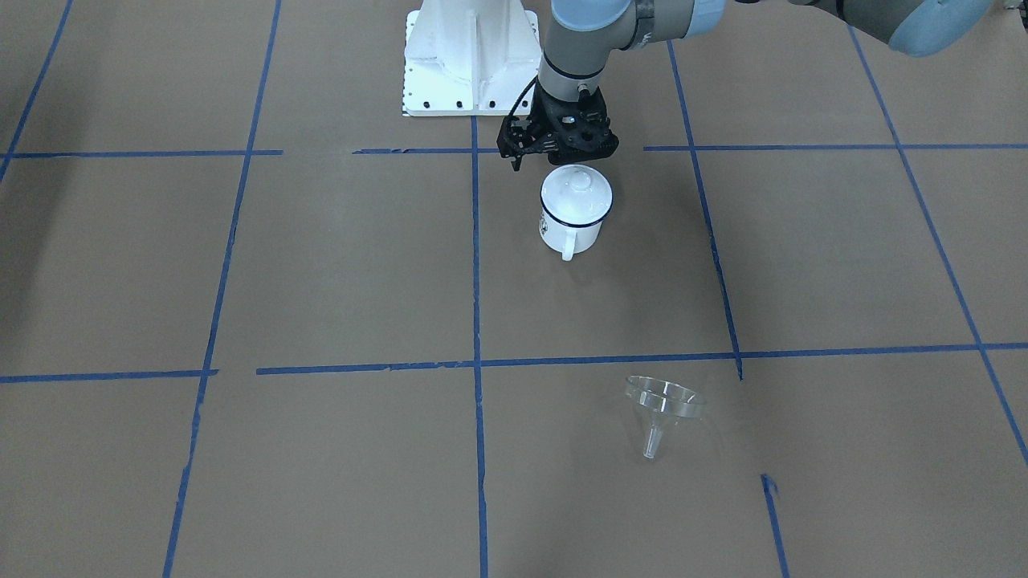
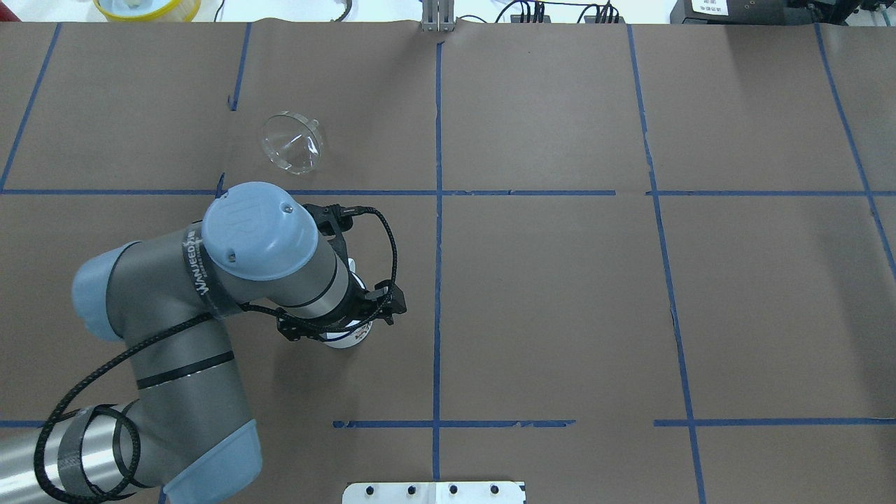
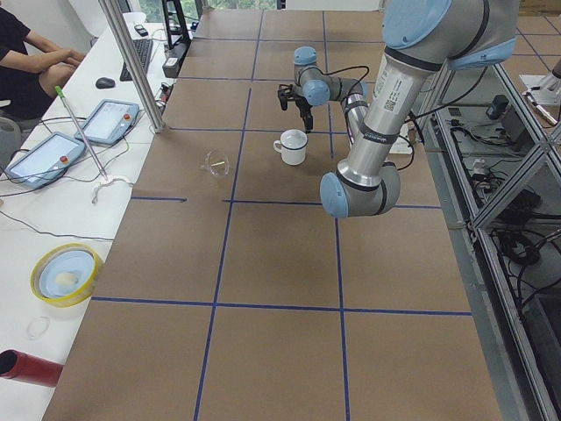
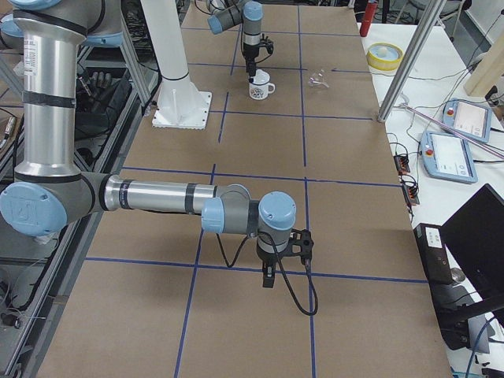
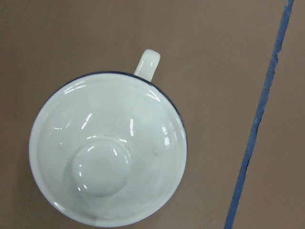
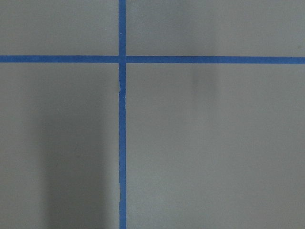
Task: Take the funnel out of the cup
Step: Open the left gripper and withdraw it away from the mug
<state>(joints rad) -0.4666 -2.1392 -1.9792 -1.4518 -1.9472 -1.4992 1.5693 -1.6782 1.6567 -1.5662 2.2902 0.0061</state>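
Clear funnel point(image 1: 663, 400) with a wide round mouth and short thin spout, lying tipped over on the brown desk point(image 1: 321, 265), well apart from the white cup point(image 1: 570, 229); left claw point(image 1: 557, 146) above the cup, wide open.

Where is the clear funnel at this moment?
In the overhead view the funnel lies left of centre, apart from the lidded mug, just above a blue tape line.
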